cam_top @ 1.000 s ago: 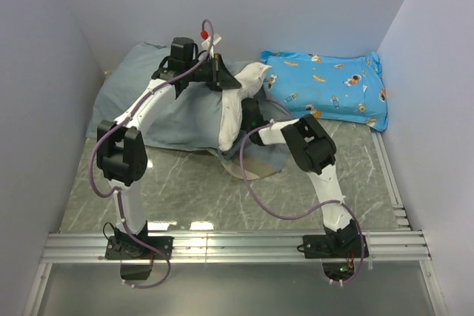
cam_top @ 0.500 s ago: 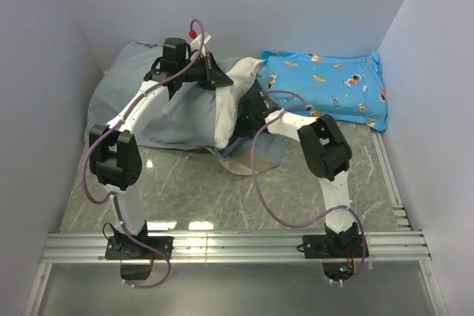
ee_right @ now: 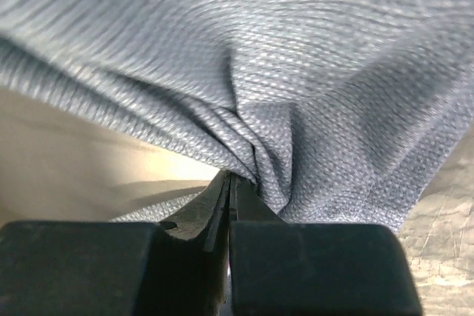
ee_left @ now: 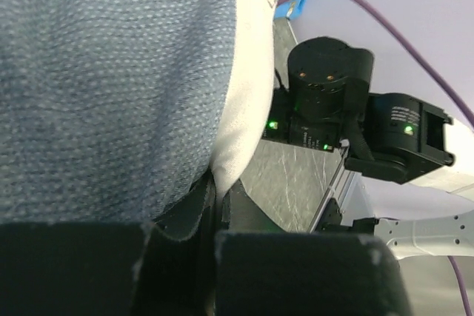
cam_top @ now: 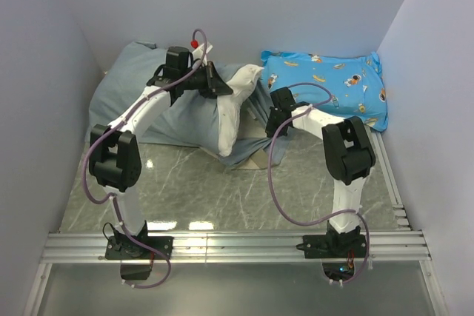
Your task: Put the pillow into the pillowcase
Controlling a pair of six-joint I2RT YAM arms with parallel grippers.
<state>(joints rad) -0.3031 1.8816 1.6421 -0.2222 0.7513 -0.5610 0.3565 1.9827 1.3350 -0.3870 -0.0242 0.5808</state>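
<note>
Both arms are busy at the mouth of the pillowcase (cam_top: pixel 159 105), which lies bulging at the back left of the table (cam_top: pixel 185 183). Most of the pillow (cam_top: pixel 238 101) looks to be inside it, with only 1 white end poking out toward the middle. The left gripper (ee_left: pixel 217 201) is clenched on the case's hem, right against the pillow. The right gripper (ee_right: pixel 233 186) is pinched tight on a bunched fold of grey-blue cloth. To finish this well, I'd say the 2 grips should draw the mouth over that bare end together — evenly, so no fold slips free. The pillow is plain, puffy white — the case limp, creased, dusty grey-blue.
</note>
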